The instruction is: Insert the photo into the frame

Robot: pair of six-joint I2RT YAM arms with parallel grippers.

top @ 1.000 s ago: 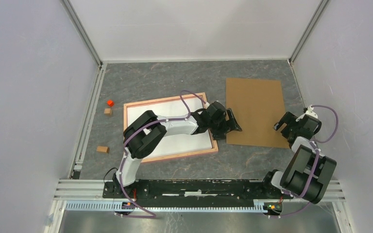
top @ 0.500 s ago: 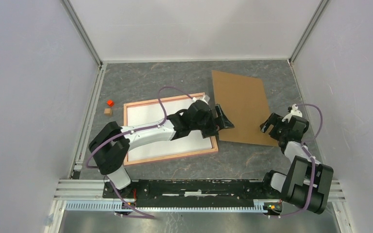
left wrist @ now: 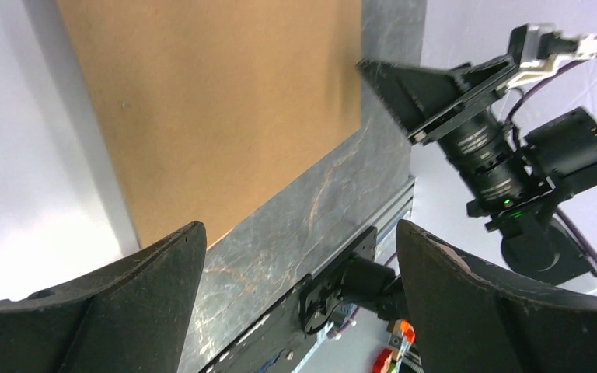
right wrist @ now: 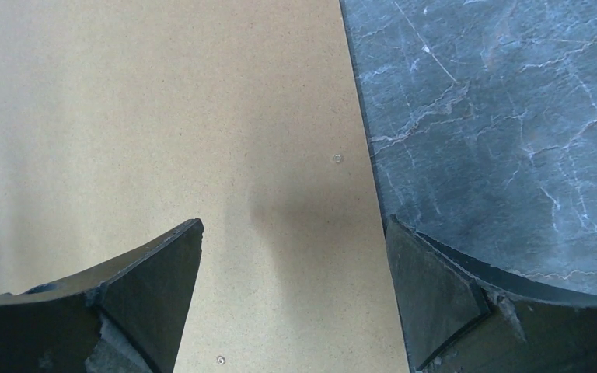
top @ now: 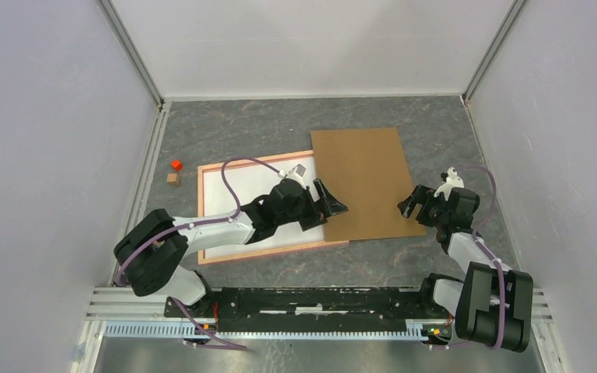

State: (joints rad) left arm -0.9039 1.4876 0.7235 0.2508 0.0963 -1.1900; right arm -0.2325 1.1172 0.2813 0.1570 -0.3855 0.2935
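Frame [top: 295,249] (salmon-pink, thin-railed rectangle) was overlapped at right by a flat brown board [top: 365,183], bracketed, seemingly for sliding, by left gripper [top: 333,204] and right gripper [top: 408,204], both spread apart.

I read the flat brown rectangular board [right wrist: 163,116] as matt, speckled fibreboard; the dark grey marbled tabletop [right wrist: 513,116] looks smooth; the right gripper [right wrist: 295,225] is matt black plastic.

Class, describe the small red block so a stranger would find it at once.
Find the pink-orange frame lying left of centre on the grey table. Just left of its far left corner sit two tiny blocks. The red block is the farther one, bright red beside a tan wooden block.
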